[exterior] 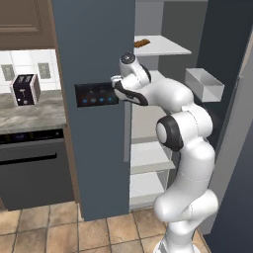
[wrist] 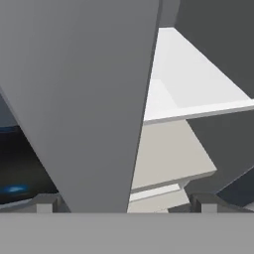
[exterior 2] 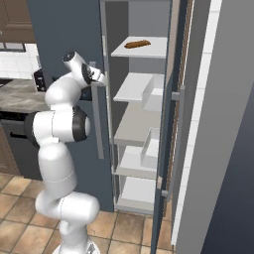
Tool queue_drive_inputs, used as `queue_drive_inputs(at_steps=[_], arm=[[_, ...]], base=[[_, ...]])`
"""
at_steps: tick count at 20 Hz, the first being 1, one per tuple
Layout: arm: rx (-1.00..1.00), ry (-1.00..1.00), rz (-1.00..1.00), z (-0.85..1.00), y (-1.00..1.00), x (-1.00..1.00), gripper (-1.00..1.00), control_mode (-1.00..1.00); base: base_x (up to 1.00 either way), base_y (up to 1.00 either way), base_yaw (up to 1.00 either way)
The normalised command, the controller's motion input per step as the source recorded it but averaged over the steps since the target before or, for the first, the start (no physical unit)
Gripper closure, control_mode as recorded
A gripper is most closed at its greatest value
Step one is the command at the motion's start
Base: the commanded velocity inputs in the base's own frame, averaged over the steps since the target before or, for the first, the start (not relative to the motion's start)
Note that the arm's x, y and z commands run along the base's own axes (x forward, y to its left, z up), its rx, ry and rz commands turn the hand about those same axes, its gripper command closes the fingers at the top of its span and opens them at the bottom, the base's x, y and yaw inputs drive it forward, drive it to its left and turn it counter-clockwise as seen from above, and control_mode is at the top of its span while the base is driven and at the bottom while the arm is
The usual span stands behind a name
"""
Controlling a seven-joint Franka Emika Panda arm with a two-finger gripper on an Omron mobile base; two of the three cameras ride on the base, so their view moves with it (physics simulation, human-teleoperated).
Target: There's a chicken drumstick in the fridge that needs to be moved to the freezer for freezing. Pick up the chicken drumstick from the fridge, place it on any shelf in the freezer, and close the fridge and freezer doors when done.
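Now straddling the freezer door's (exterior: pixel 94 49) grey handle (wrist: pixel 84 99) with jaws wide apart, gripper (wrist: pixel 124 206) gripping nothing. Seeing no drumstick; pointing past the door edge toward pale shelves (wrist: pixel 193 89), that compartment lying to the gripper's right. Leaving a brown stick (exterior 2: pixel 137 44) alone on the top shelf.

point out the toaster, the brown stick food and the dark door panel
toaster (exterior: pixel 25 89), left base view, its front face
brown stick food (exterior 2: pixel 137 44), right base view, its middle
dark door panel (exterior: pixel 94 95), left base view, its centre
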Motion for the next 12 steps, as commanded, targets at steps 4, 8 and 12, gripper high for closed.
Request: queue_drive_inputs(at_steps=[4, 8, 12], arm=[[0.04, -0.02, 0.07, 0.00, -0.08, 0.33, -1.00, -1.00], [0.05, -0.02, 0.09, 0.00, -0.05, 0.38, -1.00, -1.00], [0.03, -0.05, 0.08, 0.00, -0.06, 0.43, -1.00, -1.00]], base=[[0.00, 0.00, 0.00], [0.00, 0.00, 0.00], [0.00, 0.00, 0.00]])
